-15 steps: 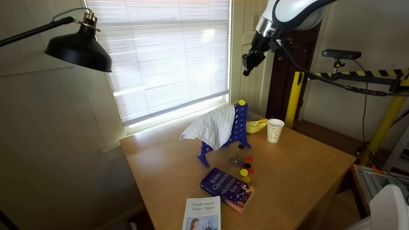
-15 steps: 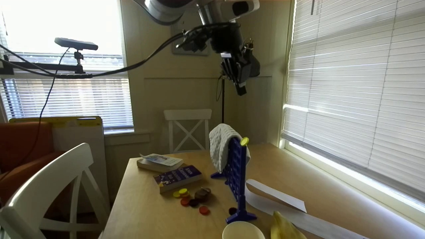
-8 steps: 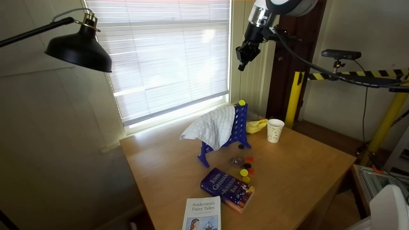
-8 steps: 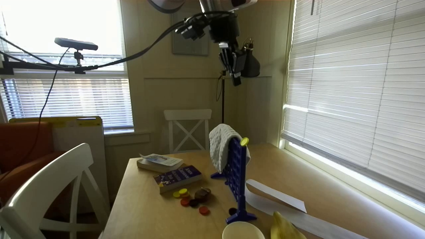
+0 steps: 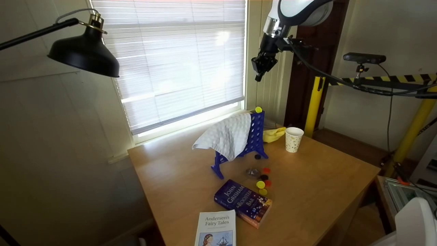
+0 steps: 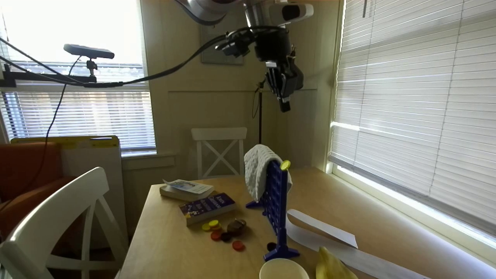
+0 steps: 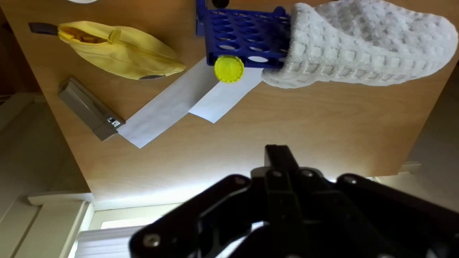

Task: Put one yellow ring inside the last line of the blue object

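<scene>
On my feeds, below the gripper [image 7: 277, 147], I count one blue plastic rack [image 6: 277, 207], at least three round yellow rings [image 7: 228, 68], two round red discs [image 6: 238, 245], two round black discs [image 5: 257, 156], two rectangular paperback books [image 5: 243, 204], one white textured cloth [image 5: 230, 135], one speckled paper cup [image 5: 293, 141], one yellow banana-shaped pouch [image 7: 125, 53], one grey-brown stapler [image 7: 89, 106].

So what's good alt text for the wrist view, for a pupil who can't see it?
A yellow disc sits atop one end of a blue rack; a white towel drapes the rack further right. The closed gripper points in from the bottom, apart from the disc. At left, a yellow pouch, white paper and a stapler lie on a table.
</scene>
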